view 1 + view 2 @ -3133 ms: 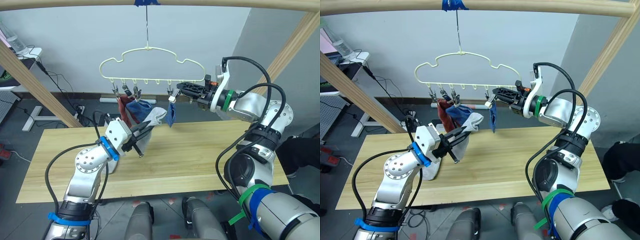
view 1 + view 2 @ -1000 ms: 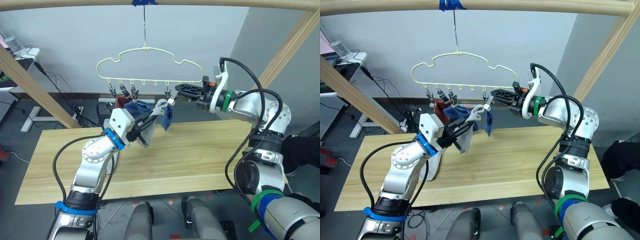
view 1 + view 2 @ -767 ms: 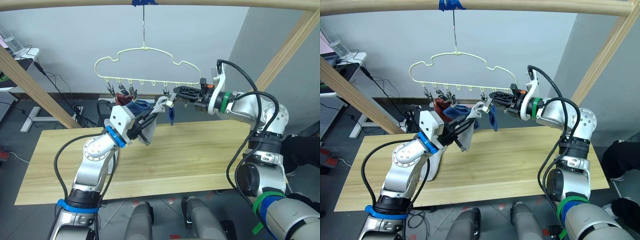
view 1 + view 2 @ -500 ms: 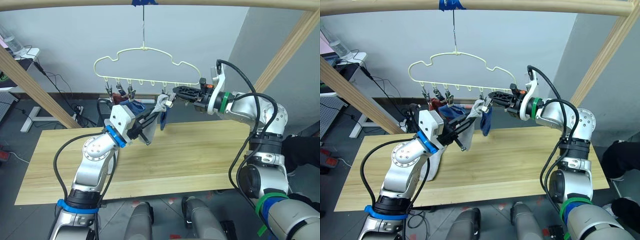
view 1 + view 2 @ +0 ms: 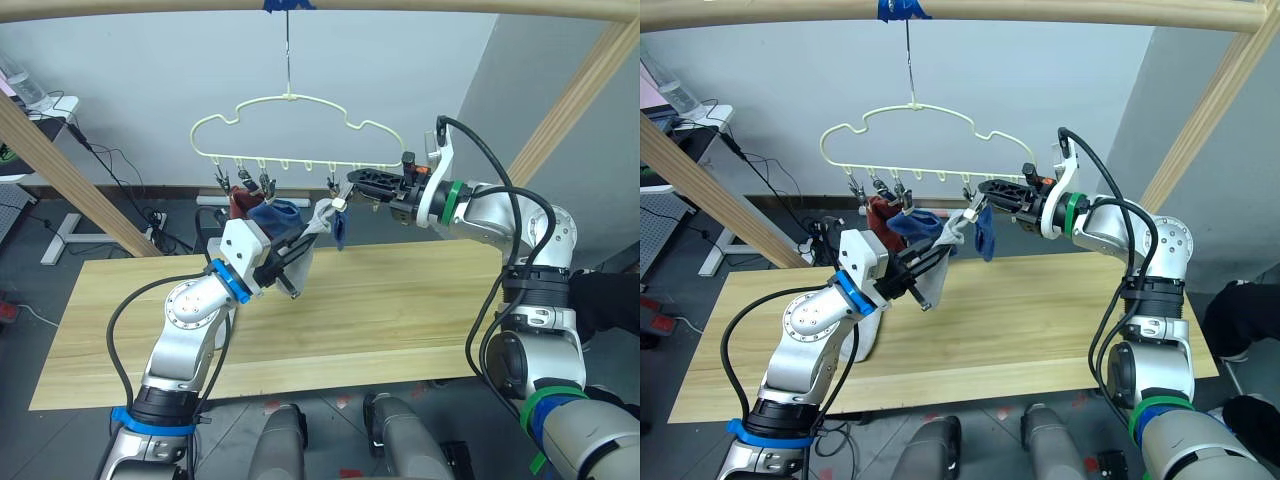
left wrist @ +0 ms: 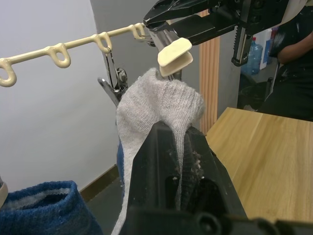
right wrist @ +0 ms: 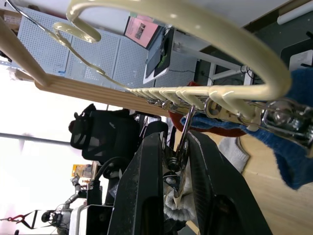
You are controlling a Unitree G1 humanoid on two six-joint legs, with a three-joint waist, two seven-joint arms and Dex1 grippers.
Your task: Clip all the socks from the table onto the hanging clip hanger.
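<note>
Since the frame three seconds back, the left arm has moved its grey sock [image 6: 161, 105] only slightly, mostly sideways, where before it was already held up near the hanger. The left gripper [image 6: 177, 142] has its fingers closed on the sock a little below the cuff, so a soft hump of fabric stands proud above the fingertips — my guess is that this is held so on purpose, to give the clip something to bite. The right gripper [image 7: 175, 161] has its fingers pinched on the handles of one metal clip [image 6: 174, 50], pressing them to spread its cream pads, and from the left wrist view those pads sit just above the cuff, apart from it by a sliver, not yet around it.

Outward from there, the clip hanger [image 5: 290, 125] hangs by its long hook from the wooden pole overhead, above the desk's far edge. A blue sock [image 5: 984, 236] dangles from the clip beside the one being squeezed, and a rust red sock [image 5: 238, 203] with another blue sock [image 5: 275, 214] hang bunched toward the hanger's left end. One more grey sock [image 5: 861, 335] lies on the desk [image 5: 400, 300] near its left part, half hidden behind the left arm.

The head views give the whole arrangement — both arms meeting under the hanger — but not the gap at the clip. The left wrist view shows that gap plainly; the right wrist view shows how the clip's handles sit between the fingers [image 7: 146, 196].
</note>
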